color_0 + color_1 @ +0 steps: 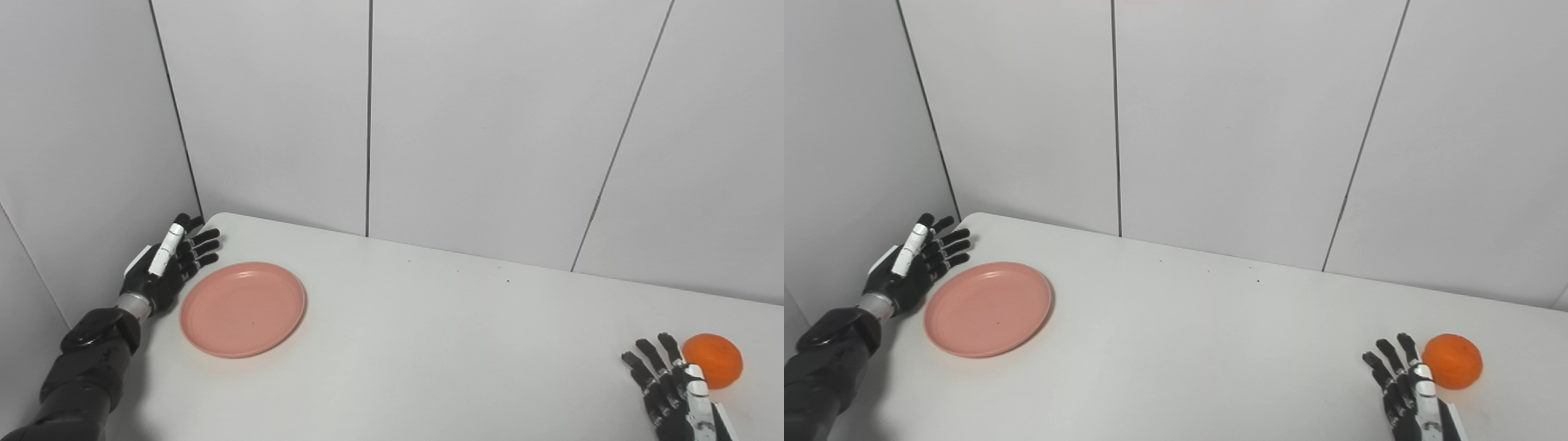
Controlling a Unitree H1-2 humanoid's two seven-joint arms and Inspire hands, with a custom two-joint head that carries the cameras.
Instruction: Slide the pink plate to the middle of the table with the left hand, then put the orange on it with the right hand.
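White table (pixel 429 343), grey panel walls | pink plate (pixel 242 308) left of frame, unmoved | left hand (pixel 166 266) fingers spread, empty, just beside its rim | right hand (pixel 674 389) spread, empty, beside orange (pixel 712 360) lower right | step: plate slide pending | next: palm against rim, push toward centre

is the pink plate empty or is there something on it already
Empty. The pink plate shows only its bare inner surface; the orange sits on the table far to the right, beside the right robot hand.

White table (pixel 429 343), pale grey panelled walls (pixel 490 122), dark seams
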